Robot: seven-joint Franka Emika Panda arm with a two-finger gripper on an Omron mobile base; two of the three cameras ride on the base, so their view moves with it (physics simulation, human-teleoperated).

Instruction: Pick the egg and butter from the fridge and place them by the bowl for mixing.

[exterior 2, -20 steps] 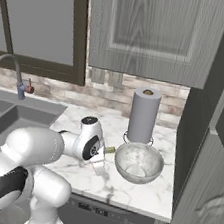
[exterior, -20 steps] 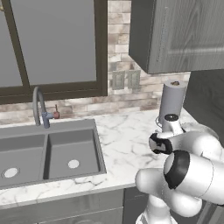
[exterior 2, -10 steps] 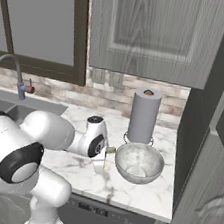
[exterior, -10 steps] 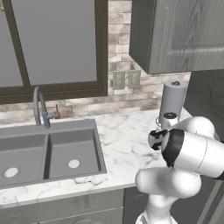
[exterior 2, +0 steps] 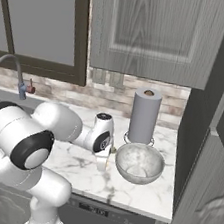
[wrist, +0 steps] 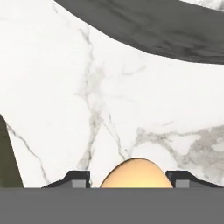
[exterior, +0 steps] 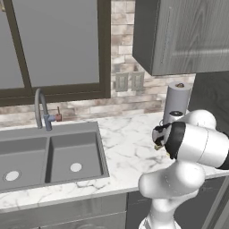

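Counter [exterior 2: 76, 164]: white marble with grey veins, running from the sink to the right-hand wall of grey cabinetry.

Gripper [wrist: 133, 178]: low over the counter, just left of the bowl in the right base view [exterior 2: 103, 159]. In the hand view its two dark fingertips [wrist: 76, 179] stand to either side of the egg with a narrow gap visible on the left side only; the jaws look part-open, and whether they touch the egg cannot be told.

Egg [wrist: 135, 173]: yellow-orange, smooth, between the fingertips at the bottom of the hand view, over bare marble (only its upper half shows above the lower edge).

Olive-yellow edge [wrist: 8, 157]: a slim strip at the left margin of the hand view, on the counter; too little shows to name it.

Bowl [exterior 2: 139, 162]: grey, mottled, round, on the counter near its right end, just in front of the paper towel roll.

Paper towel roll [exterior 2: 145, 115]: upright on a stand, against the brick backsplash.

Sink [exterior: 49, 154]: double grey basin, left part of the counter, with a curved faucet [exterior: 41, 107] behind it.

Upper cabinet [exterior 2: 155, 34]: grey wood grain, above the bowl.
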